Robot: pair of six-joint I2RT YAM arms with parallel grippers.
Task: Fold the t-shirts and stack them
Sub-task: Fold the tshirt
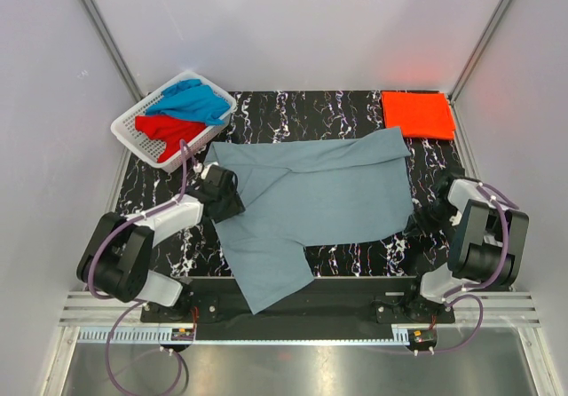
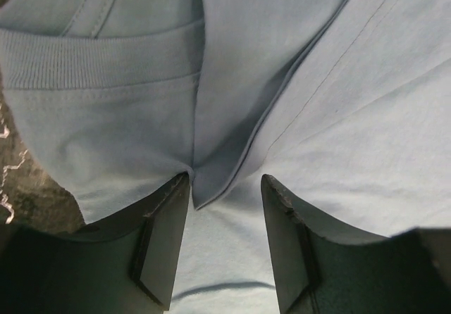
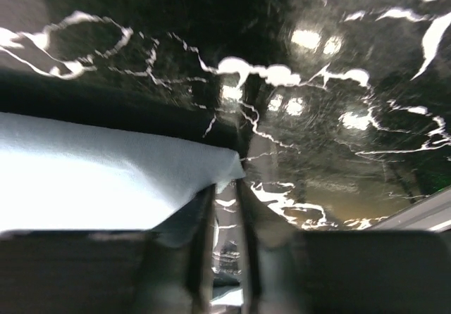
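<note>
Left gripper (image 2: pixel 225 181) released, jaws astride a fold of the grey-blue t-shirt (image 1: pixel 319 192) by its collar (image 2: pixel 99 57), right gripper (image 3: pixel 227 187) at shirt's 3 o'clock edge, nearly closed, can't tell if pinching cloth.

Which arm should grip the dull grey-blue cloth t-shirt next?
Right, probably: the left claw, open, straddles a ridge of the grey-blue t-shirt by its collar; the right claw is nearly closed on a corner.

Grey-blue shirt (image 1: pixel 311 196) spread, orange-red shirt (image 1: pixel 418 114) folded far-right, blue shirt (image 1: pixel 191 103) beside red shirt (image 1: pixel 169 130) far-left.
</note>
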